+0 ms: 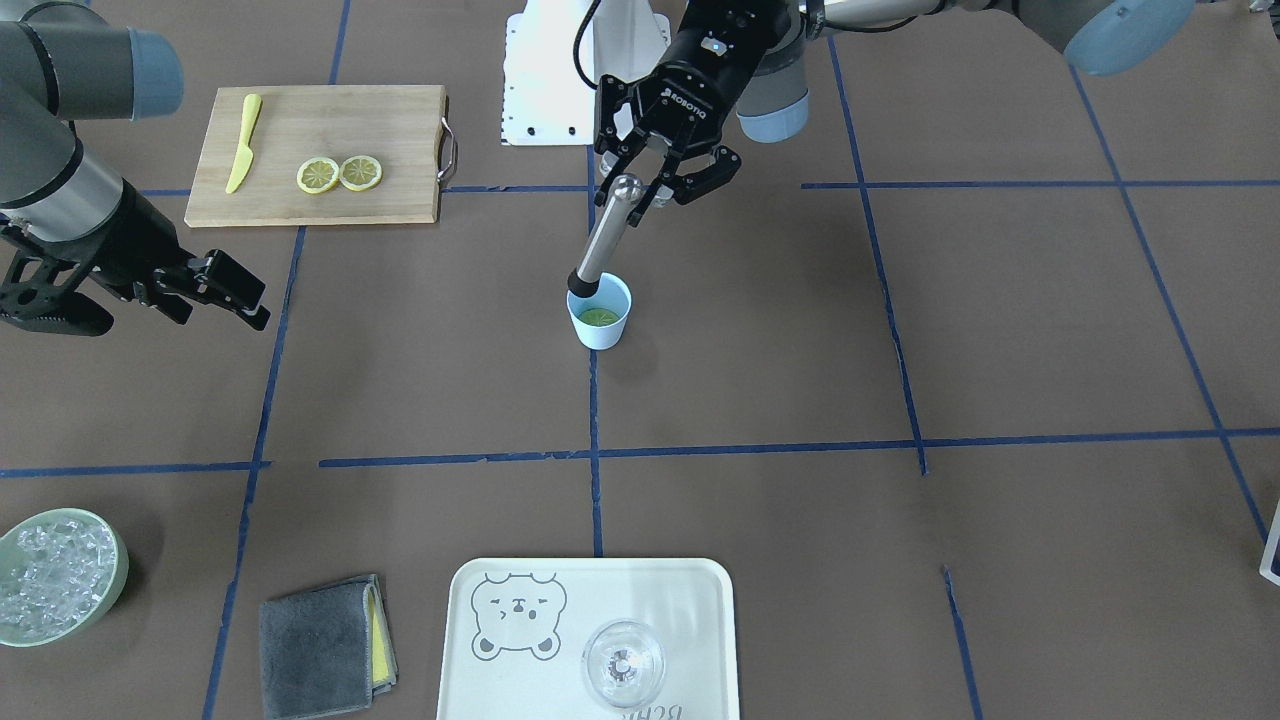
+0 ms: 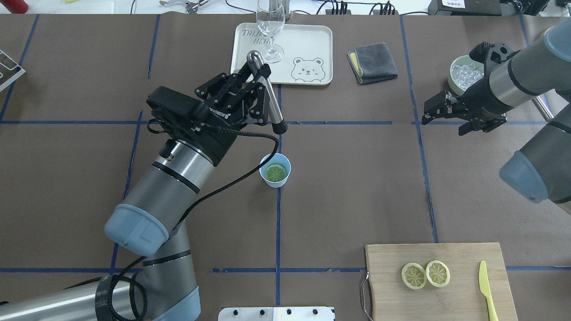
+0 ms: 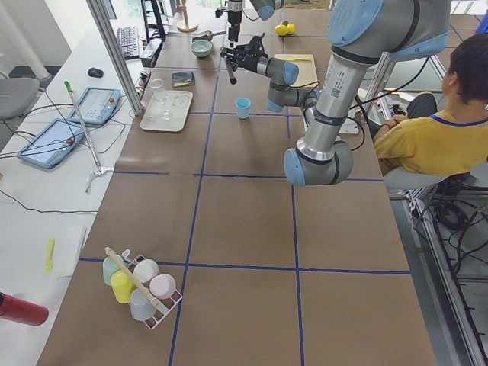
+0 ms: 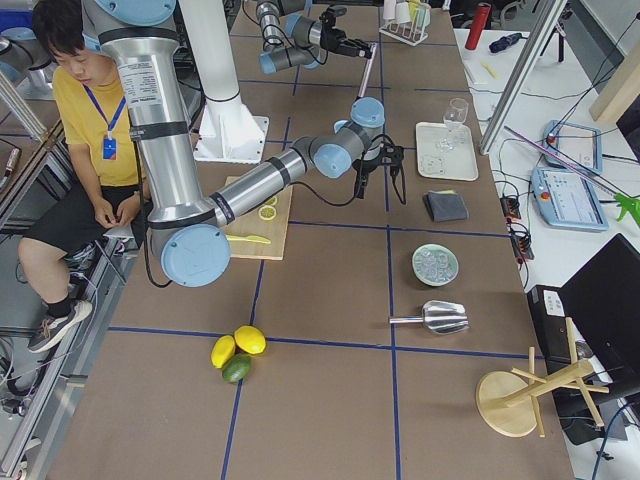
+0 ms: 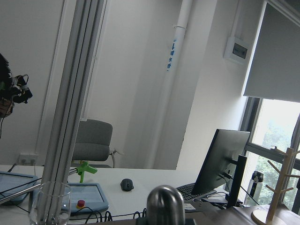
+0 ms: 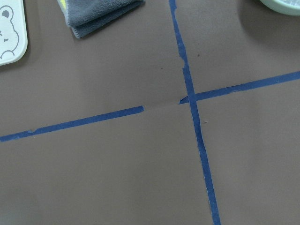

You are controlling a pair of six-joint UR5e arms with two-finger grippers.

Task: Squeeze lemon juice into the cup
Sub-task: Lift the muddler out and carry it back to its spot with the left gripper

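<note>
The light-blue cup (image 1: 600, 325) stands near the table's middle, also in the overhead view (image 2: 275, 169). One lemon slice (image 1: 600, 317) lies flat inside it (image 2: 276, 172). My left gripper (image 1: 640, 190) is shut on a silver muddler (image 1: 605, 240) near its rounded top. The muddler slants down with its black tip well above the cup's rim and off to one side. It shows in the overhead view too (image 2: 270, 100). My right gripper (image 2: 450, 119) is open and empty, off to the side over bare table (image 1: 175, 315).
Two more lemon slices (image 1: 340, 174) and a yellow plastic knife (image 1: 243, 143) lie on a wooden cutting board (image 1: 320, 110). A bowl of ice (image 1: 55, 575), a grey cloth (image 1: 325, 645) and a tray (image 1: 690, 600) with a clear glass (image 1: 623, 663) line the far edge.
</note>
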